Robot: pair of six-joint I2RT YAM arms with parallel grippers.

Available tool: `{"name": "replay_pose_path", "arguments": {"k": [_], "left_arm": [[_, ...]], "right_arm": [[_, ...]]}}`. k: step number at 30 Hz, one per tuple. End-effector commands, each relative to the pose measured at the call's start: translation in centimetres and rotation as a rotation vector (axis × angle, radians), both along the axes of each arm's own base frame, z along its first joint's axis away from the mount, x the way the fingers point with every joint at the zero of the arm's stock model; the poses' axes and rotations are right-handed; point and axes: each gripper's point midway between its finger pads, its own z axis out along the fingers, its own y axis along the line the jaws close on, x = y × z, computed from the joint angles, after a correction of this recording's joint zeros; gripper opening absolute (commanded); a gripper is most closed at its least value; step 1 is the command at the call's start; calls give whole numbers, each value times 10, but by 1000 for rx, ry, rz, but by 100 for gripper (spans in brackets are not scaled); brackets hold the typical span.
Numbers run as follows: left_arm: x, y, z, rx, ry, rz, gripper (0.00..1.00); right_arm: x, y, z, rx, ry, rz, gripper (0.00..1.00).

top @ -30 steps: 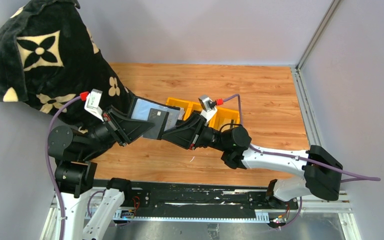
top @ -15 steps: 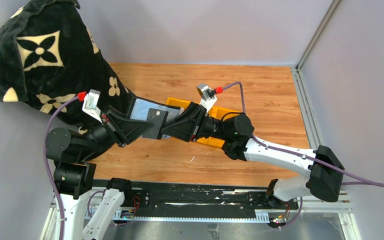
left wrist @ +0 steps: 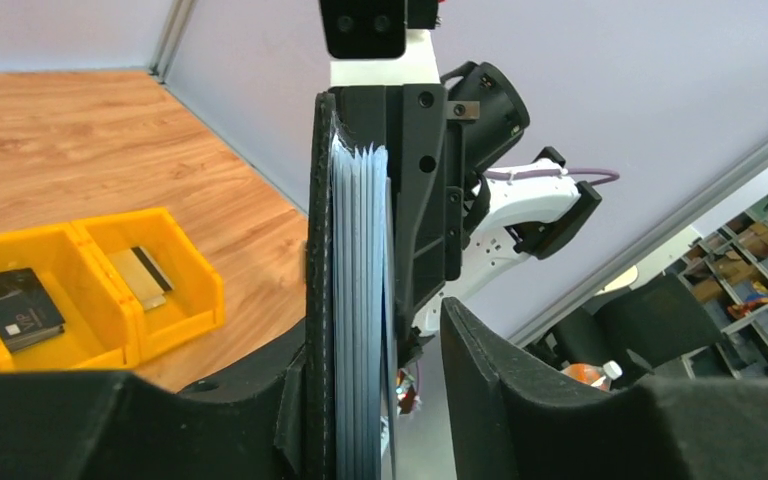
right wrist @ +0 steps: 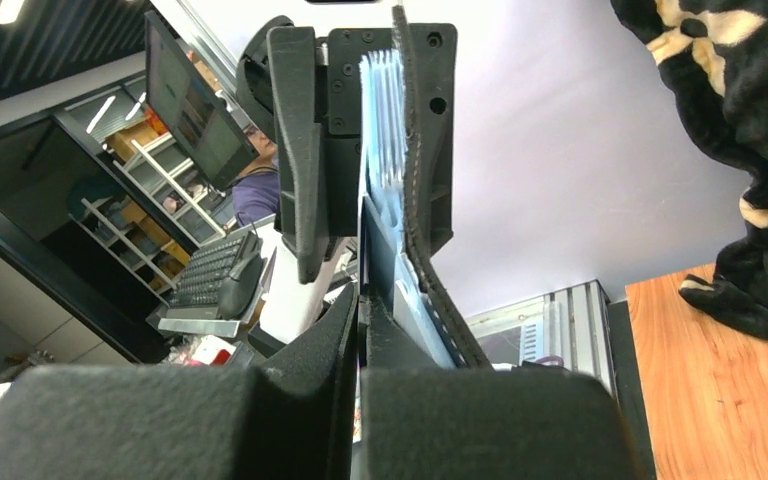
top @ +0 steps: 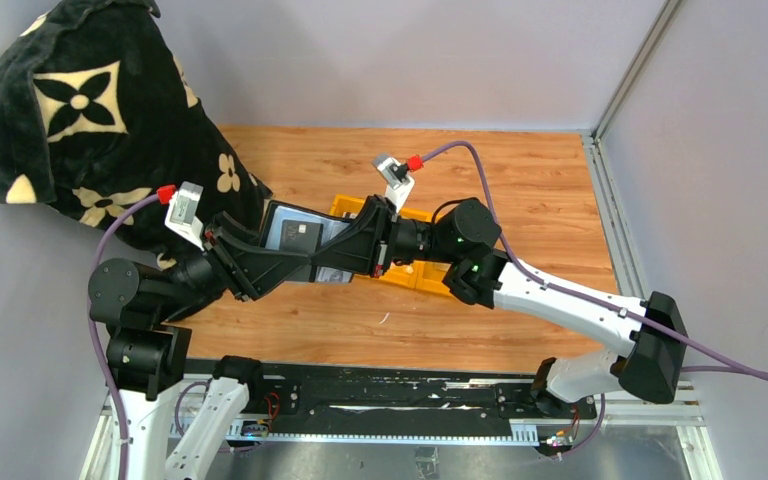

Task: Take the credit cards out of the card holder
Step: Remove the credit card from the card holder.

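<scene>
- Wood-grain table [top: 520, 200] fills the overhead view, with a black flower-patterned blanket [top: 90, 110] heaped behind the left gripper [top: 300, 265]. That gripper meets the right gripper [top: 338, 260] nose to nose above the wood. The card holder [top: 272, 225] lies flat between them with the credit cards [top: 302, 236] face up inside. A yellow bin [top: 422, 280] sits just behind the right gripper, probably the drop spot.
- Against a second ago, the right arm has risen a little and its gripper has turned slightly. The left arm has barely shifted.
- From the left wrist, the stack stands edge-on between that gripper's fingers. One finger lies against the holder's cover and the other [left wrist: 480, 380] stands clear of the cards, so the jaws are partly apart. This is likely to ease the clamp so a card can slide free.
- Off to one side of those fingertips, the bin holds a black block [left wrist: 22, 310] and a loose card [left wrist: 145, 277].
- From the right wrist, that gripper's fingers [right wrist: 210, 420] are pressed together, with a thin dark edge running into their seam. It looks like the outermost card pinched alone, though that is not certain. The rest of the stack sits just beside the tips, with the left gripper straight ahead.
</scene>
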Motion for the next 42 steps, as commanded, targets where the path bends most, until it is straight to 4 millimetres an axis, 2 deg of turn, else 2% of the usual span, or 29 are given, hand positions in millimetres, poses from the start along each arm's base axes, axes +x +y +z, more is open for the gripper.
{"name": "replay_pose_path", "arguments": {"k": [1,8,17,24,29,32,37,39,42], "left_arm": [[-7,-2,5,10,-46,-37,43],[-5,1,15,-9,-77,6,21],[-9,3,27,-26,-94,17,22],[-8,3,26,-27,-94,22,21],[-7,3,25,-26,-90,24,17],[-7,3,24,-26,-88,25,15],[-8,3,23,-21,-90,26,12],[-8,4,22,-19,-90,27,11],[-8,4,22,-17,-91,28,10]], "right_arm": [[0,4,-6,-58,-32,12,0],[4,-4,-7,-3,-7,-40,0],[8,-19,-16,89,56,-73,0],[2,-26,-13,144,73,-43,0],[-3,-30,-2,176,59,-21,21],[-3,-27,3,173,52,-9,25],[-7,-25,16,196,32,31,38],[-6,-25,19,202,31,33,32],[-4,-27,19,205,40,32,12]]}}
